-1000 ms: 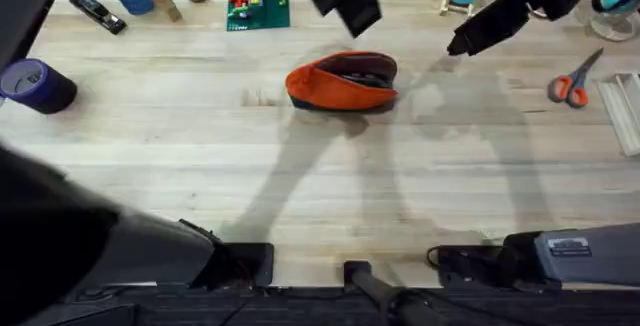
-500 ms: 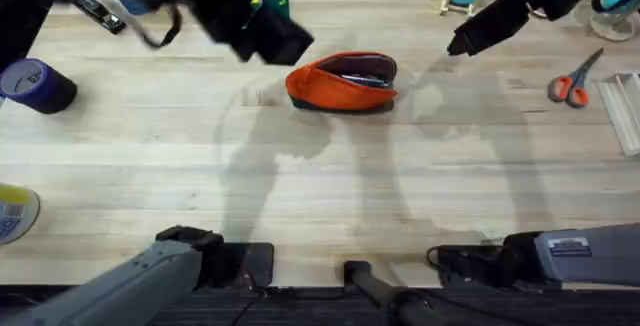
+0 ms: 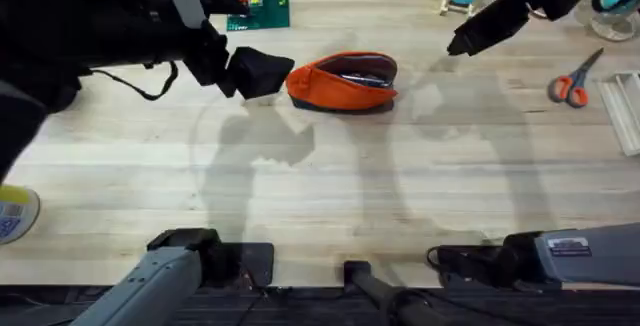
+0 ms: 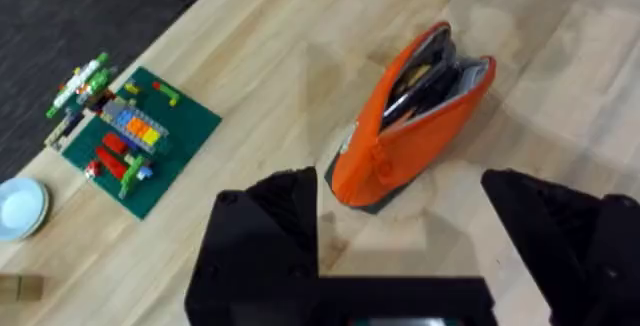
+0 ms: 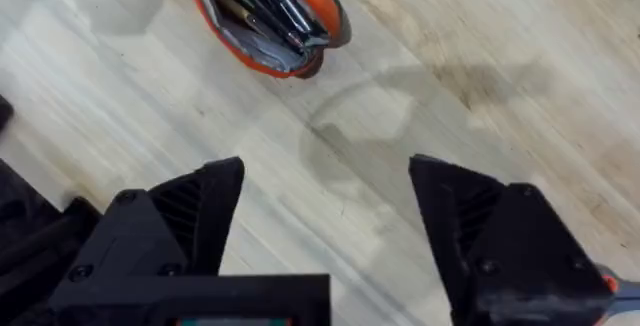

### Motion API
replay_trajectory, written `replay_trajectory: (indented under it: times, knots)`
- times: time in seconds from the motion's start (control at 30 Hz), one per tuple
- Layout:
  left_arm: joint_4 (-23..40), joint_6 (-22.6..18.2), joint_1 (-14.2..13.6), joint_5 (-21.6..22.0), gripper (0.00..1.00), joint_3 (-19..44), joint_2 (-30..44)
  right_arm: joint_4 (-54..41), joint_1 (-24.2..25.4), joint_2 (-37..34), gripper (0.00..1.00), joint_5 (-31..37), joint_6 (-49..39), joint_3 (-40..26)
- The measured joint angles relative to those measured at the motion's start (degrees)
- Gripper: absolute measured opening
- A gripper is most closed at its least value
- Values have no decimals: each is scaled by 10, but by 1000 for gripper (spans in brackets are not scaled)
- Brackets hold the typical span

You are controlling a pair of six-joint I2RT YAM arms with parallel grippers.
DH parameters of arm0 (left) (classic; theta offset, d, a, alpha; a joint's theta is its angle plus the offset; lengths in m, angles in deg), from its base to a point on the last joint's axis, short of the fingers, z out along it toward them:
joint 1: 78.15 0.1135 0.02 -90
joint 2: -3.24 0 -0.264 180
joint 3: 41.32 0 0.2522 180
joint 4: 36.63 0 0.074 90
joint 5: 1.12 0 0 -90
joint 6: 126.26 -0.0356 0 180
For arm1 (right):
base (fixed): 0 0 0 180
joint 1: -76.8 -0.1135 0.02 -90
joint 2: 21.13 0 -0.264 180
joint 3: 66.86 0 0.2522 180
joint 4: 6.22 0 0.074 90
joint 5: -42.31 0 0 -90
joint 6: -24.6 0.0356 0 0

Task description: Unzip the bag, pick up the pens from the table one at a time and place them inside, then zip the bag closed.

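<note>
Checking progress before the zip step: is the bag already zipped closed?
No, the bag gapes open along its top, with dark contents visible inside.

The bag (image 3: pixel 343 82) lies on the table (image 3: pixel 330 186), a little behind its middle, with its zipper mouth open and the pens (image 5: pixel 262 4) lying inside it. The left gripper (image 3: pixel 262 72) hangs just beside the bag's left end, its 2 fingers spread apart, and the right gripper (image 3: pixel 462 42) hovers near the bag to its right and slightly behind, also spread. A brick baseplate (image 3: pixel 258 4) sits at the table's back edge, behind and left of the bag. The scissors (image 3: pixel 575 80) lie well apart at the right side. A labelled canister rests at the left edge, toward the front.
</note>
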Motion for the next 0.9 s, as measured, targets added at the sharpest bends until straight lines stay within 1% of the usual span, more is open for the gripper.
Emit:
replay_trajectory:
  times: [0.17,0.3,0.43,0.57,0.67,0.83,0.9]
  knots:
    - [-59,-6,34,-47,989,-38,7,0,0,0,996,0,0,0]
    - [-71,-14,68,-83,989,-58,15,0,0,0,996,0,0,0]
    - [-70,-16,104,-98,991,-65,39,0,0,0,996,0,0,0]
    - [-70,-16,134,-103,990,-65,66,0,0,0,996,0,0,0]
    - [-64,-17,146,-112,991,-65,86,0,0,0,996,0,0,0]
    - [-58,-19,148,-132,991,-65,114,0,0,0,996,0,0,0]
    - [-57,-30,148,-139,990,-65,124,0,0,0,996,0,0,0]
